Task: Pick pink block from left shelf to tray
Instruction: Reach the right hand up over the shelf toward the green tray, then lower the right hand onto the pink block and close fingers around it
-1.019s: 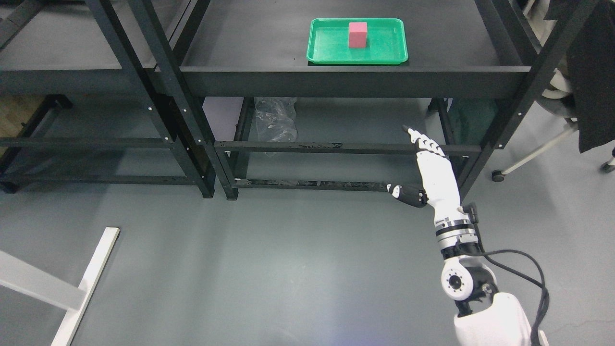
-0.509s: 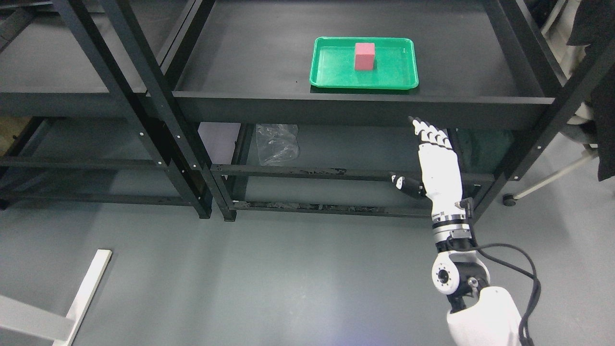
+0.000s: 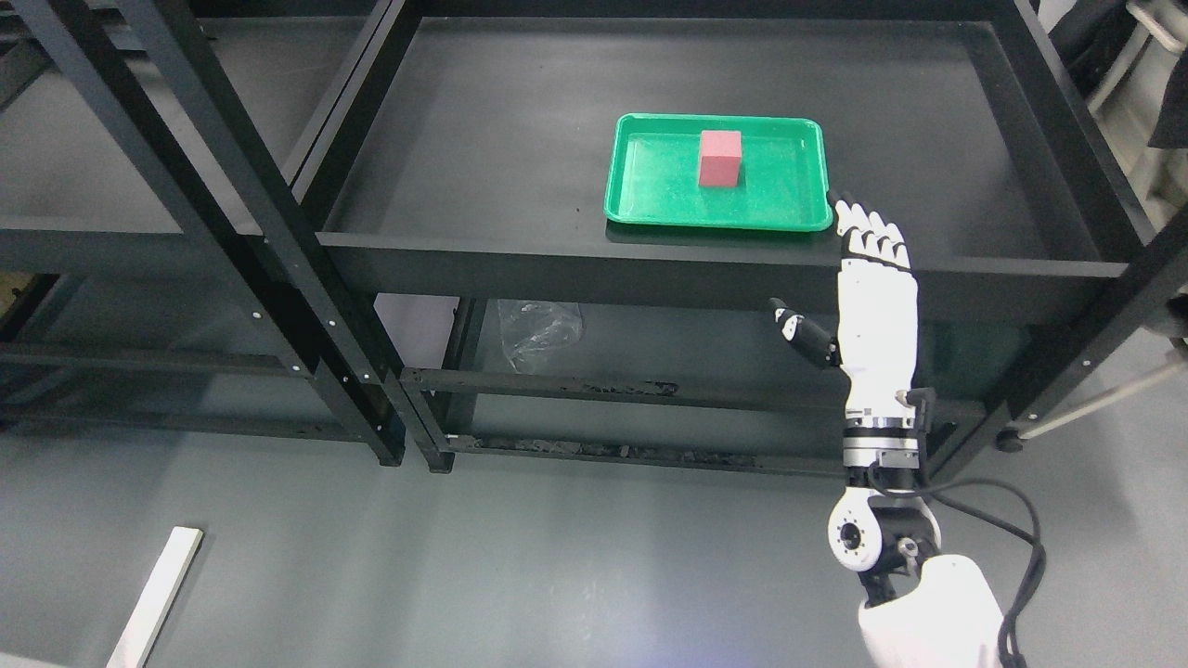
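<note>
On the far left the left shelf (image 3: 139, 199) stands bare as far as I can see, with nothing pink on any of its levels, and the whole scene has slid downward in view over the last second, which reads as the head tilting up and not as the racks moving. Moving across, the shelf (image 3: 483, 176) in the middle carries the green tray (image 3: 798, 209), and the block (image 3: 720, 159) sits upright inside it, a little right of the tray's middle and touching no wall. It keeps the same spot in the tray that it had a second ago. To the right of the tray, the right hand (image 3: 868, 278) has climbed: a second ago it pointed low in front of the lower rails, and now its fingers (image 3: 872, 237) reach the shelf's front lip, just beside the tray's near right corner. They are stretched out straight, thumb splayed to the side, and they hold nothing. I see no left arm at all. My guess is the delivery is still to come, since the block rests in the tray and the hand is empty, so the rising arm looks more like a reach for the block than a reposition.
</note>
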Robot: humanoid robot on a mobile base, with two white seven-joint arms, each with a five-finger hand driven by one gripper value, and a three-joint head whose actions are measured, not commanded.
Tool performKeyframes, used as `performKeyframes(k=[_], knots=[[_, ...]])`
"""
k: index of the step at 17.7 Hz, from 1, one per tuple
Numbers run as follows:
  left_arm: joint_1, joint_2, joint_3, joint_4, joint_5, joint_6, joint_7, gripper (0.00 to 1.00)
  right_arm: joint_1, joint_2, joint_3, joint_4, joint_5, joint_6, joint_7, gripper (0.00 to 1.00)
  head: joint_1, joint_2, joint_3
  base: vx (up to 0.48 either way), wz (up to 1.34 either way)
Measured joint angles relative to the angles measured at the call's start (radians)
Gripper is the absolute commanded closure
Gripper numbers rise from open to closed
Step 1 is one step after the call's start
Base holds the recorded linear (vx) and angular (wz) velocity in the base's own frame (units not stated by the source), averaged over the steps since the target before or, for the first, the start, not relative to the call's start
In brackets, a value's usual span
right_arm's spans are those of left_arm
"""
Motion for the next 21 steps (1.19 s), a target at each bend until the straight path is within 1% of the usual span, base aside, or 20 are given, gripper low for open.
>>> performKeyframes(k=[5,11,21], knots=[[0.0,0.0,0.0,0.0,0.0,0.0,0.0,0.0,0.0,0.0,0.007,-0.005,-0.023,-0.006,-0.004,0.01,0.0,0.0,0.0,0.248,0.03],[0.0,0.0,0.0,0.0,0.0,0.0,0.0,0.0,-0.006,0.0,0.014,-0.009,-0.034,-0.008,0.141,0.01,0.0,0.0,0.0,0.232,0.03],[0.0,0.0,0.0,0.0,0.0,0.0,0.0,0.0,-0.013,0.0,0.021,-0.009,-0.039,-0.003,0.227,0.01,0.0,0.0,0.0,0.194,-0.05]])
